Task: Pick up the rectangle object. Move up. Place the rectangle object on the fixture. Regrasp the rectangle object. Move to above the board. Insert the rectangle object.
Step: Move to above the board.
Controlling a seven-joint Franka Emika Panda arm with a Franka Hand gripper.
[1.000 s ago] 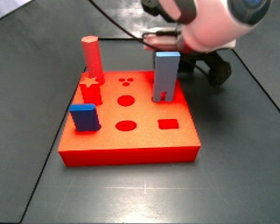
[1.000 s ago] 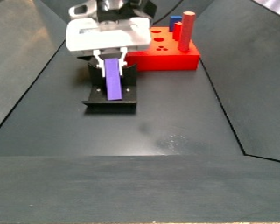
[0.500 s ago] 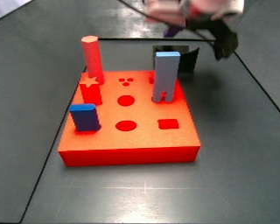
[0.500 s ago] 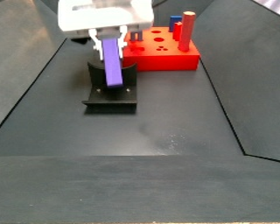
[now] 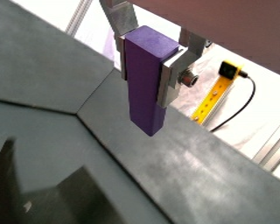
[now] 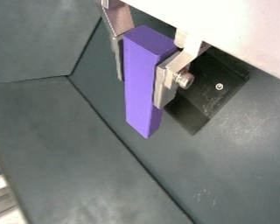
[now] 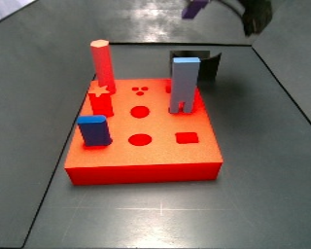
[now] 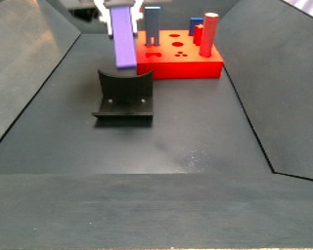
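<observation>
At upper left of a side view we see the gripper (image 8: pixel 121 14) clamped on the rectangle object (image 8: pixel 124 39), which hangs tilted in the air above the fixture (image 8: pixel 124 98). To the right, the board (image 8: pixel 186 59) sits apart with its pegs. In both wrist views the fingers (image 6: pixel 168 73) press the purple bar's upper end.

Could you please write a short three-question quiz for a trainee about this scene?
1. True or false: the rectangle object is clamped between the gripper fingers.
2. In a side view, the purple bar hangs above: A) the fixture, B) the board, C) the red cylinder.
3. Which block stands at the board's front left corner in a side view?

Key: 1 true; 2 A; 3 the short blue block.
</observation>
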